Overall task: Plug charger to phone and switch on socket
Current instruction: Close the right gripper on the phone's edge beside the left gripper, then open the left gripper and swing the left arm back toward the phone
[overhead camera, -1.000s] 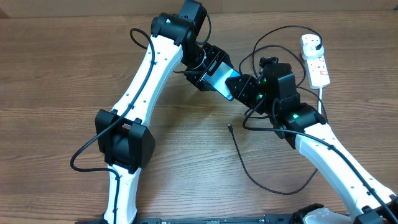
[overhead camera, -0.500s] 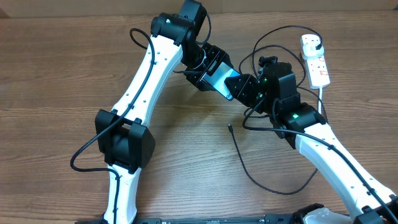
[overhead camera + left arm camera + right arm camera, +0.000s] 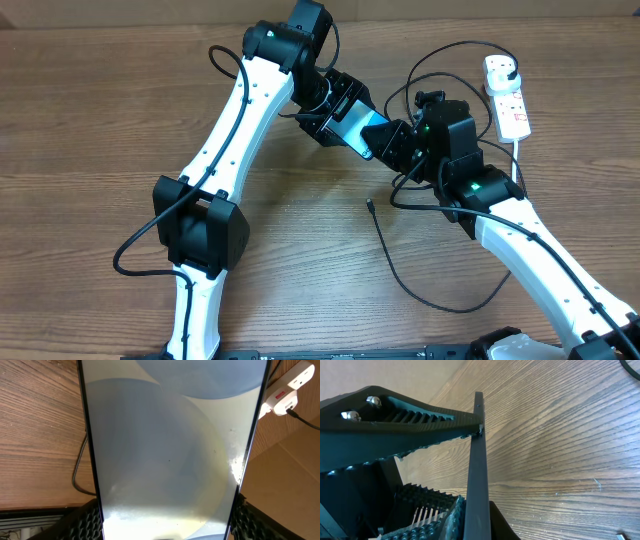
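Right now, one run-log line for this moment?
left hand holds phone | right hand grips phone edge | charger tip loose on table | socket untouched

The worktop (image 3: 300, 290) is brown wood with a clear grain that runs left to right in the overhead view; faint lighter streaks cross it. A plain tan board (image 3: 100, 8) lies along its far edge. In the left wrist view a similar tan surface fills the lower right corner.
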Robot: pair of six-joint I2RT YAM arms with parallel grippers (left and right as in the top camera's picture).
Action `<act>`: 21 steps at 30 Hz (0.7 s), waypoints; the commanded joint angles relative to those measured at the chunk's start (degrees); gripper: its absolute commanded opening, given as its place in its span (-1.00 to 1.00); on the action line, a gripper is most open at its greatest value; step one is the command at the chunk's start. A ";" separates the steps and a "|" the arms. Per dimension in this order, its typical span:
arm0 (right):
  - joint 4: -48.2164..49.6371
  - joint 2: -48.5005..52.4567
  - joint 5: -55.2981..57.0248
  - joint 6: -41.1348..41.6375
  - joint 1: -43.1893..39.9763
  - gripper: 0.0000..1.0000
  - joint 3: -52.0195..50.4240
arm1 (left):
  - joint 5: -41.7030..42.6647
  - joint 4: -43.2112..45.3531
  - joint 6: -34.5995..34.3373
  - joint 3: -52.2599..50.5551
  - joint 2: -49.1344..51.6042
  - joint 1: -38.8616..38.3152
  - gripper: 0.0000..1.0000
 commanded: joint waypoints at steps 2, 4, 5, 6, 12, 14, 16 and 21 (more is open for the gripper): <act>0.15 0.11 -0.52 0.02 0.07 -0.81 1.16 | 0.55 0.11 0.70 1.27 -2.03 -0.22 0.45; 0.02 0.11 -0.50 0.02 0.07 -0.85 1.16 | 0.55 0.11 0.70 1.27 -2.03 -0.22 0.46; -0.07 0.11 -0.50 0.02 0.07 -0.85 1.16 | 0.52 0.11 0.72 1.27 -2.03 -0.22 0.46; -0.09 0.11 -0.50 0.02 0.07 -0.86 1.16 | 0.50 0.13 0.72 1.27 -2.03 -0.22 0.46; 0.20 0.11 -0.46 0.00 0.07 -0.93 1.16 | -1.16 0.11 1.22 1.27 -2.03 -0.22 0.50; 0.20 0.11 -0.44 0.00 0.07 -0.93 1.16 | -2.60 0.35 2.36 1.27 -2.03 -0.22 0.51; 0.13 0.11 -0.24 0.02 0.07 -0.93 1.16 | -3.43 1.09 4.22 1.27 -2.03 -0.20 0.50; 0.11 0.11 1.55 0.04 0.07 -0.93 1.16 | -5.62 3.67 6.19 1.29 -2.05 1.84 0.57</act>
